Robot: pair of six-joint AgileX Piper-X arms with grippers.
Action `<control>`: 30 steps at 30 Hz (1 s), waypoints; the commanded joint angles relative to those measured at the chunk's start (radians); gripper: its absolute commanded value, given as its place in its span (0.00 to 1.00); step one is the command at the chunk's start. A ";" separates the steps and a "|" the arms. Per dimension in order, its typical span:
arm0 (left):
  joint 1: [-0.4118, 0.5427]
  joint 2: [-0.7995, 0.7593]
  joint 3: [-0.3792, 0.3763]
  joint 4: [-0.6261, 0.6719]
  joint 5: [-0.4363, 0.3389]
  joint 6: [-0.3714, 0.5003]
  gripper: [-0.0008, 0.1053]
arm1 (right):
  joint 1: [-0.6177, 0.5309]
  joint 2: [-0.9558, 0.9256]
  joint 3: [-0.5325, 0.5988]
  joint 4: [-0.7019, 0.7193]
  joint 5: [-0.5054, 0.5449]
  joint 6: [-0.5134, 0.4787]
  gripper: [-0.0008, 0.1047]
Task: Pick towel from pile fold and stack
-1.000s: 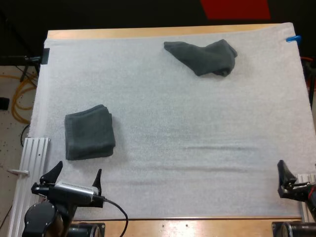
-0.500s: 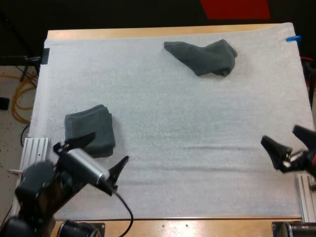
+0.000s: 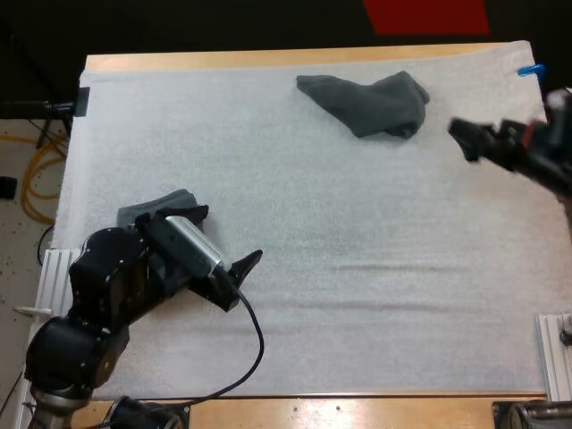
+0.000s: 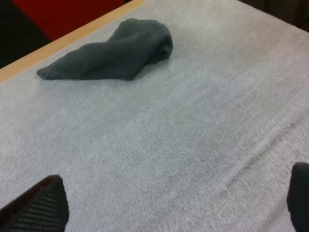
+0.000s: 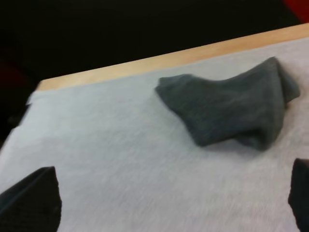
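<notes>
A crumpled dark grey-green towel (image 3: 366, 103) lies near the mat's far edge, right of centre. A folded stack (image 3: 143, 213) sits at the left, partly hidden under my left arm. My left gripper (image 3: 222, 241) hovers just right of the stack, open, and faces the crumpled towel (image 4: 113, 50) far ahead; its fingertips (image 4: 41, 205) stand wide apart over bare mat. My right gripper (image 3: 472, 141) hangs a little right of the crumpled towel (image 5: 231, 108), open, its fingers (image 5: 31, 200) clear of the cloth.
The white mat (image 3: 357, 268) covers the wooden table, whose bare strip (image 3: 268, 59) runs along the far side with dark space beyond. Aluminium rails (image 3: 54, 277) stand at the mat's near left and near right (image 3: 554, 353).
My left arm has swung forward and right from the near edge, now covering part of the folded stack. My right arm has travelled from the near right up toward the crumpled towel.
</notes>
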 commanded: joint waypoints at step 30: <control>-0.006 0.028 -0.007 -0.018 0.007 -0.057 0.84 | 0.085 0.946 -0.549 -0.117 0.013 0.509 0.01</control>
